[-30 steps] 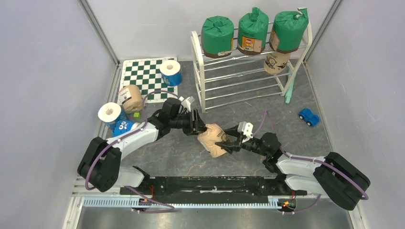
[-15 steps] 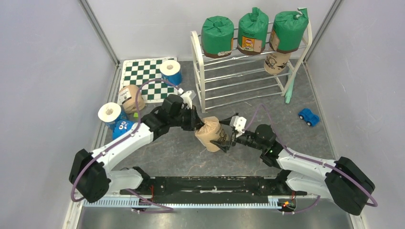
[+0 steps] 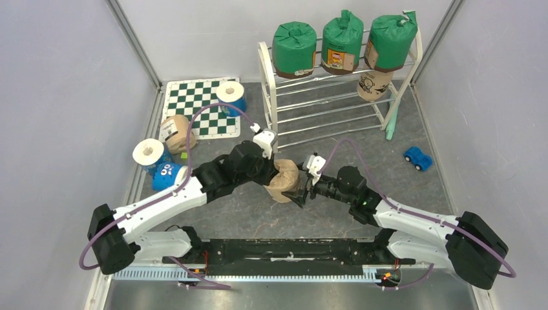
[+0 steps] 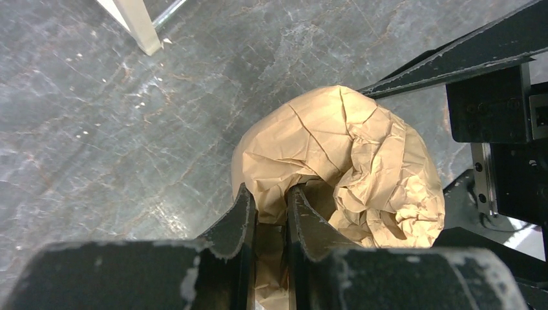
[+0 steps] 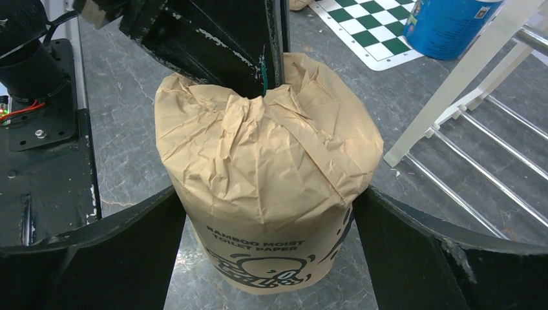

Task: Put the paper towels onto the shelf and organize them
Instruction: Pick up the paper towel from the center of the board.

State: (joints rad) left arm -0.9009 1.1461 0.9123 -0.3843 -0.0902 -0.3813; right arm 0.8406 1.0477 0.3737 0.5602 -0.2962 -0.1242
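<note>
Top external: four rolls (image 3: pixel 341 42) shelved; left fingers (image 4: pixel 236 223) pinch tan roll (image 3: pixel 282 181); right fingers (image 5: pixel 400 252) wide.

Shelf (image 3: pixel 268 97): white frame, chrome-rod tiers, back right of tabletop (image 3: pixel 323 213). Green rolls (image 3: pixel 342 42): three, upright, side by side on top tier. First tan roll (image 3: pixel 373 84): second tier, right end. Second tan roll (image 3: pixel 284 179): before shelf, crumpled top wrap pinched by left fingers (image 4: pixel 242 213). Third tan roll (image 3: pixel 176 132) and three blue-white rolls (image 3: pixel 150 154): at left, off shelf.
</note>
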